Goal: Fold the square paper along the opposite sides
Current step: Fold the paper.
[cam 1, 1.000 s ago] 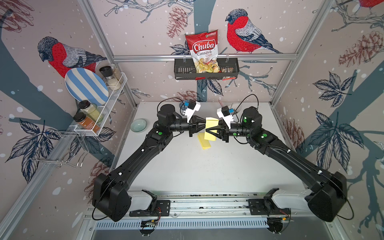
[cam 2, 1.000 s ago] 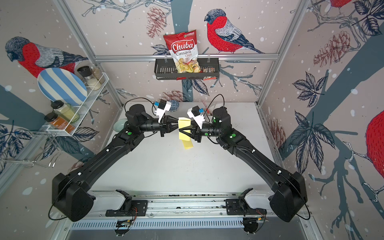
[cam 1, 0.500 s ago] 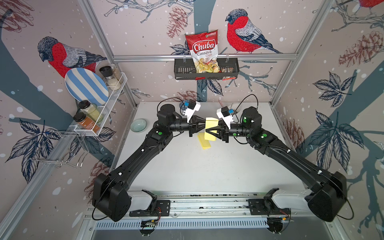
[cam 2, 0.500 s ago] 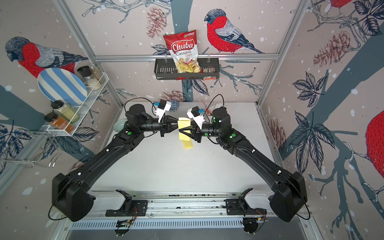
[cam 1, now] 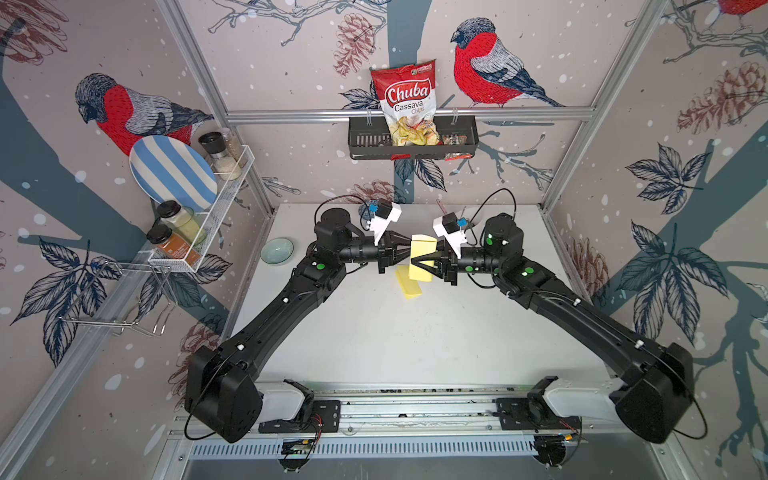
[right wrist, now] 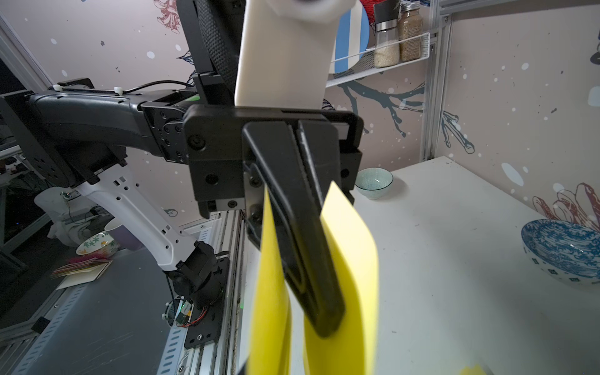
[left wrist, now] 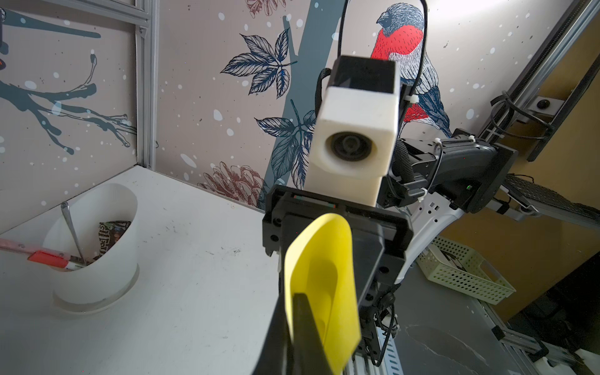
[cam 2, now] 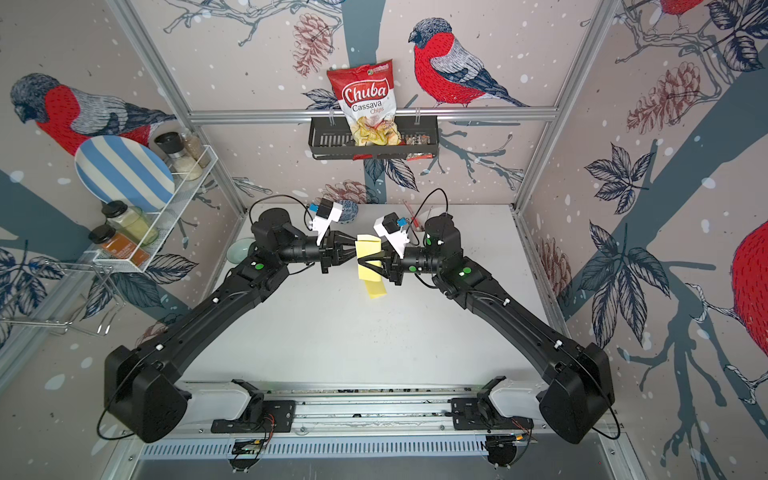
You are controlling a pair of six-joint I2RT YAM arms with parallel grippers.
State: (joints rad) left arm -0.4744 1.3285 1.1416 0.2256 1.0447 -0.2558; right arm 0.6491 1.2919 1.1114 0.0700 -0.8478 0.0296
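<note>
Top views: the square paper (cam 1: pixel 423 248), yellow, hangs in the air between the two arms, above the far half of the table (cam 1: pixel 415 340). In both top views it reads as a bowed, doubled-over shape, not a flat sheet. The left gripper (cam 1: pixel 408 254) meets it from one side with its jaws fully together. The right gripper (cam 1: pixel 414 262) meets it from the opposite side, jaws drawn in to a narrow gap and tips converging on the sheet. A separate folded yellow piece (cam 1: pixel 409 284) lies on the table just below, and neither arm touches it. Left wrist view: the paper curls into a scoop, and one edge of it runs down between my left fingers (left wrist: pixel 303 328). I read that as a pinch on that edge. A right-arm finger (left wrist: pixel 367 256) stands against the outer side of the curl. Right wrist view: one yellow flap passes between the left arm's closed fingers (right wrist: pixel 302 211), the other passes free beside them, and both run on toward the right jaws, whose tips are out of frame here. Judgement: I am mid-fold. The opposite sides are brought round toward each other in the air, but the bend is an open loop with no crease set. The next move calls for squaring the two free edges against each other without letting either pinch slip. After that the loop has to be flattened, probably against the table and clear of the piece already lying there.
</note>
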